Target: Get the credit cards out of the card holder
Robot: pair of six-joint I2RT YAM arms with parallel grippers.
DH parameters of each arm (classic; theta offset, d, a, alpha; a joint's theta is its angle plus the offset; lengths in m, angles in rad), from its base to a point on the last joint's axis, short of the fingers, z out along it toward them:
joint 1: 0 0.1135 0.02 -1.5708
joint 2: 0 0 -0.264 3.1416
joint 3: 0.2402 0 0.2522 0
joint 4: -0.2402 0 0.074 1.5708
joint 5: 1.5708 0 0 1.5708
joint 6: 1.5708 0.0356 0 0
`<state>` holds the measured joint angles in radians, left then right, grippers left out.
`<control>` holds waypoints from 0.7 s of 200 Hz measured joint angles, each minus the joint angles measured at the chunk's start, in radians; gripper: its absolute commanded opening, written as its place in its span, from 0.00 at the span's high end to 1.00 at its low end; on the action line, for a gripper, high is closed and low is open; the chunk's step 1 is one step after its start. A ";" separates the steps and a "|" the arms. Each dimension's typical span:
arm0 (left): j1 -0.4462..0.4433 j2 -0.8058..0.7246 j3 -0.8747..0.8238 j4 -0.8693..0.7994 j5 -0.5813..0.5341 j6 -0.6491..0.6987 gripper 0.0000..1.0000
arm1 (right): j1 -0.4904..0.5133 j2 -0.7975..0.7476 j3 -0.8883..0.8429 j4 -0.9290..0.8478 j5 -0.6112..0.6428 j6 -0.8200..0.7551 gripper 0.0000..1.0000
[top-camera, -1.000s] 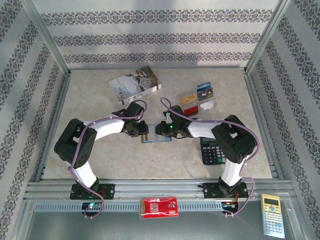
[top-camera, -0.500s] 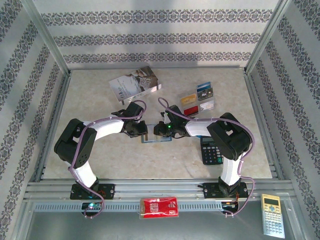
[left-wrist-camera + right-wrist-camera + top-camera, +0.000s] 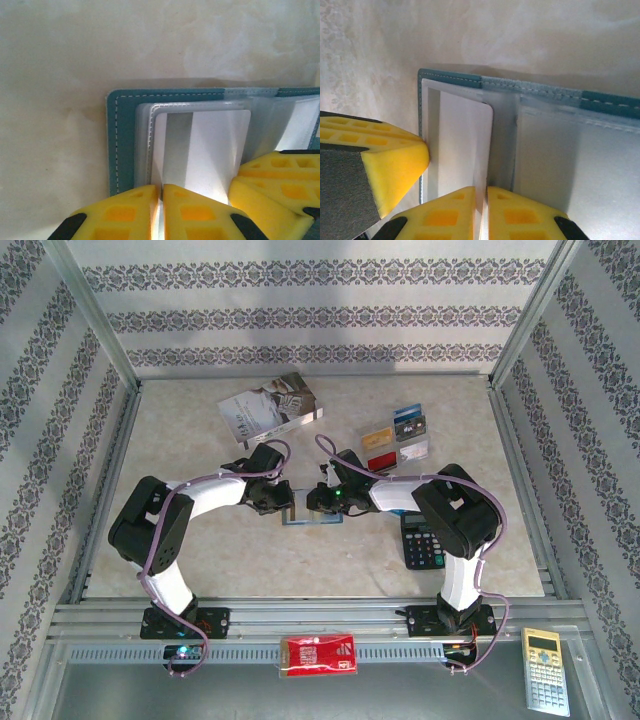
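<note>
At the middle of the counter (image 3: 230, 560), pinching a white card (image 3: 210, 145) in the open card holder (image 3: 312, 518) with left hand (image 3: 161, 189) clamped, seemingly bracing its edge with right hand (image 3: 484, 192), clamped too. Next: pull card straight out.

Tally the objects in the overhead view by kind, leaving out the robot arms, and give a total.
Loose cards: 5
Calculators: 2
Book: 1
Card holder: 1
Red packet: 1
Total: 10
</note>
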<state>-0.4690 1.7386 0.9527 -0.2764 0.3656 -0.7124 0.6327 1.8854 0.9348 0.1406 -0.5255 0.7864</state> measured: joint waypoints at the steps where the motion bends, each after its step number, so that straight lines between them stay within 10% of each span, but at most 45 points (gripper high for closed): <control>1: 0.000 0.000 0.000 0.000 0.001 0.000 0.88 | 0.000 0.000 0.000 0.000 0.000 0.000 0.87; 140: 0.006 0.000 0.006 -0.006 0.010 0.024 0.84 | -0.009 -0.071 -0.068 0.021 0.039 -0.004 1.00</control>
<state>-0.4633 1.7382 0.9585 -0.2821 0.3752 -0.6880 0.6235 1.8145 0.8673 0.1619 -0.4866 0.7822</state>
